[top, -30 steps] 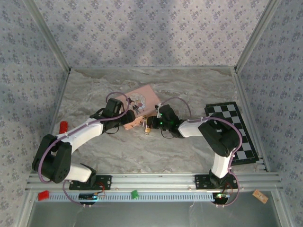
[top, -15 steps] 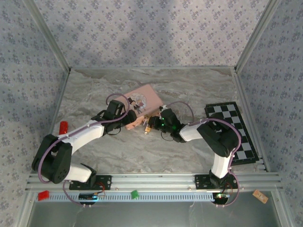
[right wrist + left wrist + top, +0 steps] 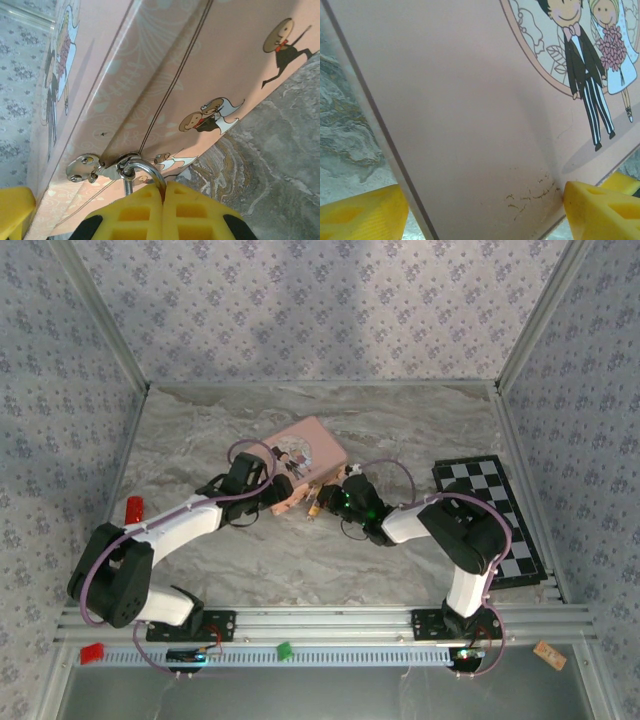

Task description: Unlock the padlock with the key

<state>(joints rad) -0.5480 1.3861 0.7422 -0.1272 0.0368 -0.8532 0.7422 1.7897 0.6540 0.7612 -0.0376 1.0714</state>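
My right pincer (image 3: 164, 187) is pressed together, tips meeting flat; whether a key sits between them I cannot tell. Right at those tips is the padlock (image 3: 148, 168). Its thin silvery loop rises just above my fingertips and passes through the small metal hasp (image 3: 85, 167) on the pink tin (image 3: 470, 100), while its body is hidden behind my fingers. From above, that pincer lies close against the middle of the tin's near long side. My left pincer (image 3: 283, 496) is spread wide across the tin, a yellow pad at each of two edges that meet at a corner, and seems to be clamping it, tilted, over the marbled worktop (image 3: 270, 150).

I judge the padlock light and hard, its smooth metal apt to slip and swing freely on the hasp. The metal loop looks rigid, and I would take the brass body by its flat faces and let the tin steady it.
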